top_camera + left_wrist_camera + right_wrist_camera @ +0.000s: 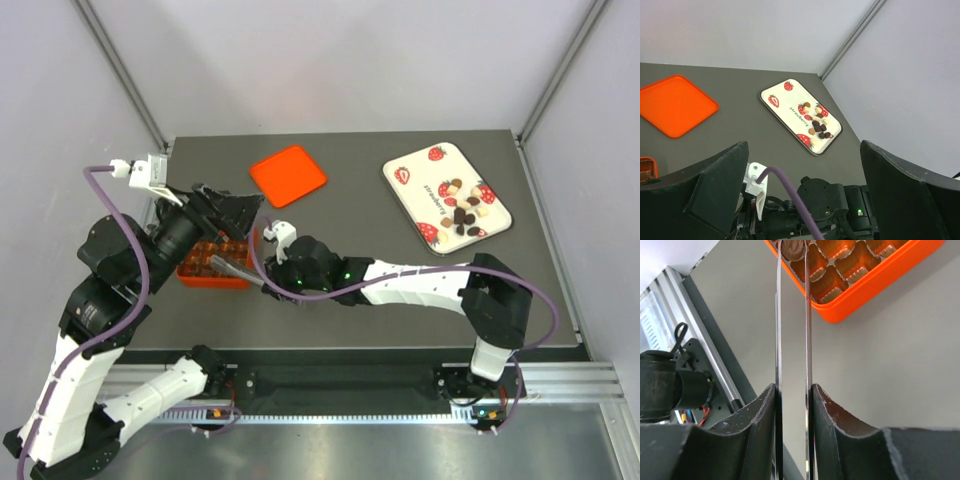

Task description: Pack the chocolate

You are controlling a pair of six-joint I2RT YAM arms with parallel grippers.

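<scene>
We record the right tool clamped on tweezers, tips pinching one tiny dark chocolate over the orange box, likely for seating; left tool wide, empty.

We see the right gripper clamped on thin metal tweezers, blades running straight out from between the jaws. A brown chocolate is pinched at the tips, over a compartment of the orange box. Grey table right of the jaws, frame rail left.
</scene>
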